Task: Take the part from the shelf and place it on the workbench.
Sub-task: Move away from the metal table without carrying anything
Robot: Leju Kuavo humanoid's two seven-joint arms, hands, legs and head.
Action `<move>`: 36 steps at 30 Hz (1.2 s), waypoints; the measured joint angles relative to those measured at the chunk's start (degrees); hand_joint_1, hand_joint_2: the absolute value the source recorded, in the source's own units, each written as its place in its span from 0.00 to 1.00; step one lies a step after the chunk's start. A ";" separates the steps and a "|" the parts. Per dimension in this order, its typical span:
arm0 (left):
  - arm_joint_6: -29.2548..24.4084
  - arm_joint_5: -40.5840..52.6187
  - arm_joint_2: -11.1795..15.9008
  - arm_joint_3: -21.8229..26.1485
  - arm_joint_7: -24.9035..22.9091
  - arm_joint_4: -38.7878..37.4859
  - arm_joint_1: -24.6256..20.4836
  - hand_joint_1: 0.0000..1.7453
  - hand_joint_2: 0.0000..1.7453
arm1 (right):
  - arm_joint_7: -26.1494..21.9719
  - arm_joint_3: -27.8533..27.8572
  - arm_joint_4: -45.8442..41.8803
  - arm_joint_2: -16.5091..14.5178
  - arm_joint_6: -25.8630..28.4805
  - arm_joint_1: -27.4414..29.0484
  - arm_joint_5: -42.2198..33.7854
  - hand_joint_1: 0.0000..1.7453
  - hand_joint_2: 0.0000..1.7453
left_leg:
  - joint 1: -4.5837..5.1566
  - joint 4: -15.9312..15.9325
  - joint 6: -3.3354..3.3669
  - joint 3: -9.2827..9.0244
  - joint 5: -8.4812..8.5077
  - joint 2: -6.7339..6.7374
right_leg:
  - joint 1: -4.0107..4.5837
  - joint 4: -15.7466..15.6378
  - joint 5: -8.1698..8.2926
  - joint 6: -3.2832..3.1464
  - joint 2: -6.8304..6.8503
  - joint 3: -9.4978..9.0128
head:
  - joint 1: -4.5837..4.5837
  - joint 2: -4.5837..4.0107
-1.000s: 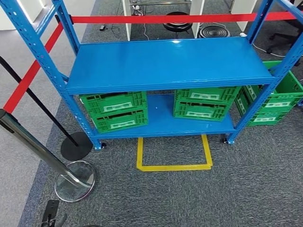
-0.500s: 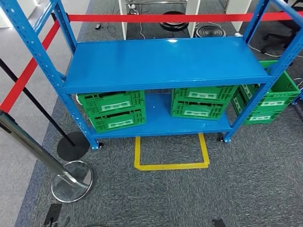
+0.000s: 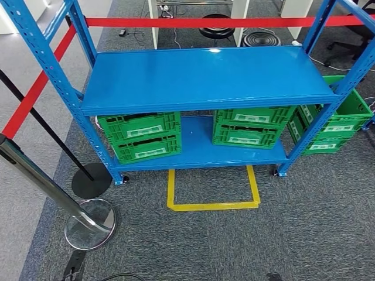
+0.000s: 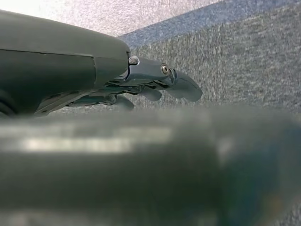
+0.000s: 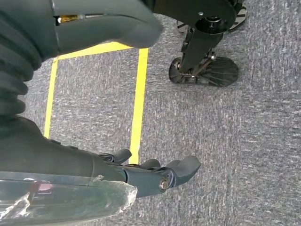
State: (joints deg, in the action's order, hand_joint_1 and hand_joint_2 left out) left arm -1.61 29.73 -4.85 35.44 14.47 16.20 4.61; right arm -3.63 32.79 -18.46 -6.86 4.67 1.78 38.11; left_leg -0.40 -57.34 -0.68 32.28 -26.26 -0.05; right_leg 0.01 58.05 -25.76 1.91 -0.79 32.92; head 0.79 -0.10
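The blue shelf stands straight ahead on grey carpet, its upper board bare. On its lower board sit two stacks of green crates, one toward each end, with a third stack of green crates on the floor just past the shelf's right post. I cannot tell where the part is; the crates' insides are hidden. A yellow floor marking lies just in front of the shelf. The left robot hand hangs over the carpet, fingers stretched out, holding nothing. The right robot hand hangs likewise, fingers extended and apart, near the yellow marking.
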 joint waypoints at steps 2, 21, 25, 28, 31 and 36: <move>0.08 -1.96 0.31 -2.11 -0.91 0.15 0.27 0.00 0.00 | 0.26 -1.93 -0.22 0.42 -0.32 0.45 -2.48 0.00 0.00 | -0.02 0.01 0.02 0.00 0.03 0.00 | 0.02 0.03 0.00 0.00 0.00 0.01 | -0.01 0.00; 1.01 -20.88 3.11 -23.43 -9.87 2.73 2.85 0.00 0.00 | 2.47 -21.55 -2.04 4.18 -3.22 4.90 -26.85 0.00 0.00 | -0.04 0.02 0.06 -0.01 0.12 0.00 | 0.01 0.12 0.01 0.01 0.01 0.03 | -0.01 0.00; 1.17 -24.80 3.59 -27.46 -11.75 3.33 3.37 0.00 0.00 | 2.90 -25.29 -2.35 4.90 -3.75 5.72 -31.90 0.00 0.00 | -0.04 0.02 0.07 -0.01 0.12 0.00 | 0.02 0.12 0.01 0.00 0.01 0.04 | 0.00 -0.01; 1.26 -27.62 3.86 -29.94 -13.10 3.69 3.67 0.00 0.00 | 3.27 -27.58 -2.49 5.39 -4.23 6.23 -35.54 0.00 0.00 | -0.04 0.02 0.07 0.00 0.12 0.00 | 0.02 0.12 0.01 0.00 0.01 0.04 | -0.01 -0.01; 1.32 -29.28 4.05 -31.55 -13.91 3.91 3.83 0.00 0.00 | 3.48 -29.06 -2.62 5.70 -4.45 6.49 -37.52 0.00 0.00 | -0.04 0.02 0.07 0.00 0.12 0.00 | 0.02 0.12 0.01 0.00 0.01 0.03 | -0.01 0.00; 1.33 -29.71 4.20 -32.67 -14.06 4.14 3.93 0.00 0.00 | 3.50 -30.42 -2.81 6.01 -4.47 6.60 -37.65 0.00 0.00 | -0.04 0.02 0.08 -0.01 0.13 0.00 | 0.02 0.12 0.02 0.02 0.01 0.03 | -0.01 0.01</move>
State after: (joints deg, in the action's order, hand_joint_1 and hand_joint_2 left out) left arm -0.28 0.03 -0.66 2.77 0.41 20.34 8.55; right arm -0.13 2.36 -21.27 -0.85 0.20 8.39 0.46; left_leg -0.44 -57.32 -0.61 32.27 -26.14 -0.05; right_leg 0.03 58.17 -25.74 1.93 -0.78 32.95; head 0.78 -0.09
